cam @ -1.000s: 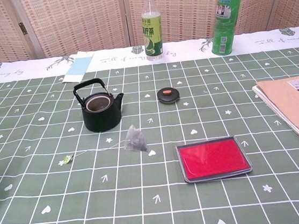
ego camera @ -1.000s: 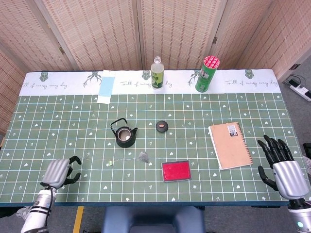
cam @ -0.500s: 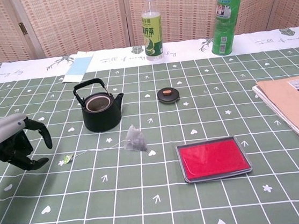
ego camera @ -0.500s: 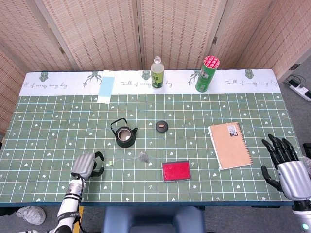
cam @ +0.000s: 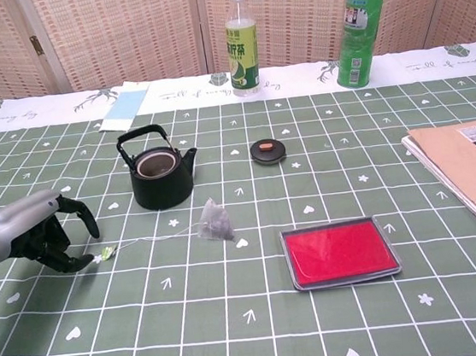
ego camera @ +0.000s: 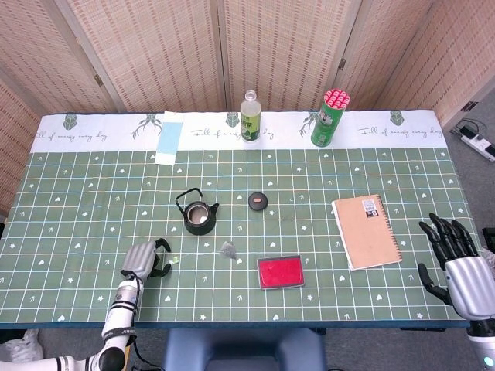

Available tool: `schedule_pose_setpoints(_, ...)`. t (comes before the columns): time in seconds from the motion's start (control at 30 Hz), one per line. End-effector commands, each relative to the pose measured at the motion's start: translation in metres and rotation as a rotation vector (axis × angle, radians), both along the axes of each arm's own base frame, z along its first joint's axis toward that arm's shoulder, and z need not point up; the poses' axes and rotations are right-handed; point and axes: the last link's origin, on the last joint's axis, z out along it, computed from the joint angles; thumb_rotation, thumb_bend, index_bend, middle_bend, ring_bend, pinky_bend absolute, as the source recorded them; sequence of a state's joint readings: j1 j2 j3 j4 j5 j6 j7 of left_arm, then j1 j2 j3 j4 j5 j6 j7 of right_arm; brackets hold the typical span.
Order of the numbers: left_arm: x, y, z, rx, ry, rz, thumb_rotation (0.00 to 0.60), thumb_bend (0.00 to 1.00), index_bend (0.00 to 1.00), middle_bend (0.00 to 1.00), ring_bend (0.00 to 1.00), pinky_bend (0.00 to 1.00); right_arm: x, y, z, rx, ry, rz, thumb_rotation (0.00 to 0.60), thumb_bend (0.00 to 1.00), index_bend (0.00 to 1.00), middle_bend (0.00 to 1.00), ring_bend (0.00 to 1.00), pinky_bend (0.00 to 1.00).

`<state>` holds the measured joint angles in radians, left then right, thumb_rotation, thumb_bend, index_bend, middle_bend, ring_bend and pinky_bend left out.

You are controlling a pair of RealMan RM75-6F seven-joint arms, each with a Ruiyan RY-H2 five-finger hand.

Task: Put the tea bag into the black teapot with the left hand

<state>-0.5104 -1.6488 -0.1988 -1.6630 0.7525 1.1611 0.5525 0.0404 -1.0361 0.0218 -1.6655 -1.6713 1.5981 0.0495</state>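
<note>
— Silver and black, that's the left hand [cam: 42,235]. It sits low over the green table [ego camera: 93,224], near the front edge, with its dark fingers [cam: 81,220] curled down like a claw.

— Is it holding anything?

— No, nothing is in it. The fingertips come right up to the little tag [cam: 107,255] at the end of the string. I cannot tell if they touch it. The tag is so small in the head view that it is only a pale dot.

— Where is the tea bag?

— The tea bag [cam: 214,221] lies on the cloth, a bit in front of the black teapot [cam: 160,170] and to its right. The thin string runs from it across to the tag by the hand. The teapot stands upright with its handle up and its top open. Its lid [cam: 267,150] lies apart, further right.

— And the other hand?

— The right hand [ego camera: 458,259] is at the front right corner of the table, fingers spread and pointing up, empty. The chest view does not show it at all. The notebook [ego camera: 366,230] is cut off by the edge in that view too. A red tray [cam: 339,252] lies flat near the front.
</note>
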Motion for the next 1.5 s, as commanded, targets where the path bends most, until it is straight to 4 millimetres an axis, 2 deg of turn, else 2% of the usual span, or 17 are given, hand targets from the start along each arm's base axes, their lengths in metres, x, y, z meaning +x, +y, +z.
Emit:
schedule_pose_setpoints(0.03,-0.001,0.003,-0.003,-0.006,-0.004,0.009,0.6,0.32,0.4,1.0,1.0,1.0,0.0,0.0,0.0,-0.002,-0.001,-0.001,0.6,0.51,0.0,0.0,0.0,0.0)
schedule_pose_setpoints(0.87,0.004,0.005,-0.016,-0.033,-0.022,0.012,0.6,0.32,0.44,1.0,1.0,1.0,0.0,0.002,0.005,-0.019,-0.01,0.005,0.6,0.51,0.0,0.0,0.0,0.0)
schedule_pose_setpoints(1.5,0.003,0.007,-0.016,-0.022,-0.04,0.012,0.6,0.32,0.56,1.0,1.0,1.0,0.0,0.001,0.004,-0.018,-0.006,0.003,0.6,0.51,0.0,0.0,0.0,0.0)
